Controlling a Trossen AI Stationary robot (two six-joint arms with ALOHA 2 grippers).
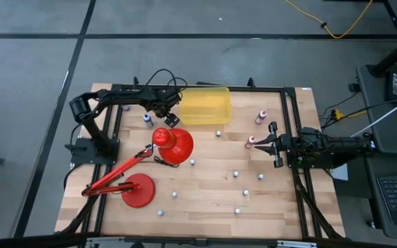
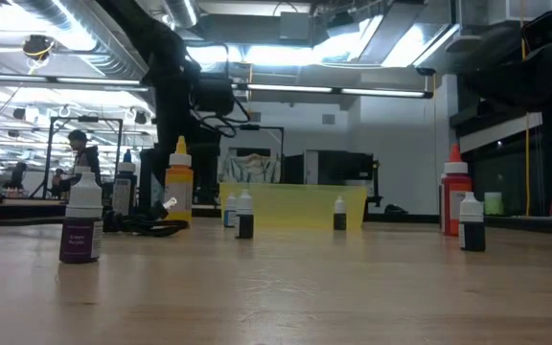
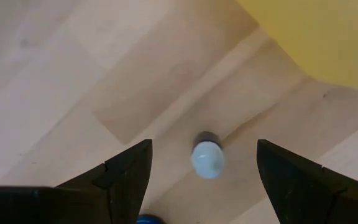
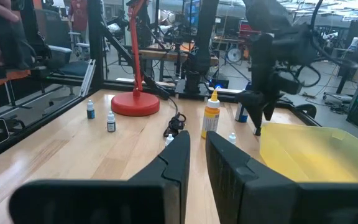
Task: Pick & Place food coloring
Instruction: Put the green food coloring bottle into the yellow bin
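Left end effector [image 1: 171, 118] hangs over a white-capped food coloring bottle [image 3: 207, 158] just beside the yellow bin [image 1: 204, 105], fingers spread apart with the cap between them: the pick is lined up, by my reading, and next calls for a straight drop and a squeeze. The right end effector [image 1: 275, 145] waits at the worktop's [image 1: 205, 193] right, fingers together. More bottles dot the pale wood; a workshop lies beyond.

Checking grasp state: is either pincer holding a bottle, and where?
Nothing held. Left pincer open above a white-capped bottle, not touching it; right pincer shut, empty.
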